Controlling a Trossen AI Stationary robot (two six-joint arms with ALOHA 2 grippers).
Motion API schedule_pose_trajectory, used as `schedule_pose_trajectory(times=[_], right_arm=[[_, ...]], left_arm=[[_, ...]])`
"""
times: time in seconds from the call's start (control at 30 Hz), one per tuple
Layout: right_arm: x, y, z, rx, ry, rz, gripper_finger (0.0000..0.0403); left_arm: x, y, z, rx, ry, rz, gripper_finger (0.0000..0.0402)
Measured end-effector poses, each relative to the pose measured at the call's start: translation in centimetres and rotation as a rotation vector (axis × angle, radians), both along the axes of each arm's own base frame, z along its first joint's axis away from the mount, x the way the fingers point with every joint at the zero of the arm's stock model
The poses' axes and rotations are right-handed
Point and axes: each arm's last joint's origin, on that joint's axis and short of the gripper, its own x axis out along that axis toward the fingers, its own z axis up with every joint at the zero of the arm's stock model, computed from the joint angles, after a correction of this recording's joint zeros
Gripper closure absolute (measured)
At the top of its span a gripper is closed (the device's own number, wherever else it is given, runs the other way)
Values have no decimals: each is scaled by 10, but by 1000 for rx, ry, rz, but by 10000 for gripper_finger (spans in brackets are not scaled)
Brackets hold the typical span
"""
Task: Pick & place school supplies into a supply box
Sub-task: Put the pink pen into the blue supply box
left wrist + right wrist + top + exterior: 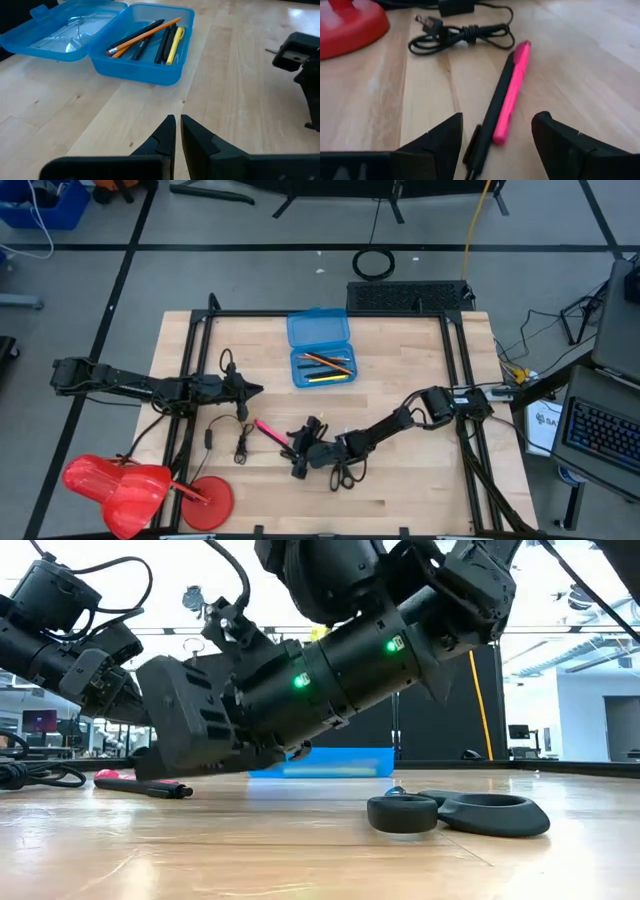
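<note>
Right pincer [492, 137], spread wide and empty, straddles the pink pen [511, 95] and black pen [492, 112] on the near table [420, 380]; next, closing and carrying to the far supply box [322, 365].

The pencil case [320, 348] lies open at the desk's [400, 480] back, pencils [326, 364] inside. In front of it lie two pens [270, 431] side by side, the scissors [345, 472] to their right, a cable [242, 442] to their left.

Two dark, matte-black jointed arms

The right arm [330, 660] has a thick cylindrical housing with two small green lights and black cables looped along it; the left arm [140, 385] is slimmer, and its fingers [162, 137] are angular black wedges.
</note>
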Motion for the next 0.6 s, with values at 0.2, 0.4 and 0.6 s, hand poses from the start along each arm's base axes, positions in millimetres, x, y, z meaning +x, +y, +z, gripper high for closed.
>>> schedule_pose_trajectory(times=[0.2,0.4,0.6], right_arm=[[2,-2,-26,31,-19,10,203],[2,-3,-33,34,-19,1,221],[2,-4,-35,29,-12,-12,234]], left_arm=[[0,0,-1,0,9,0,371],[0,-1,-1,-6,10,-34,371],[0,-1,-1,-2,15,-43,371]])
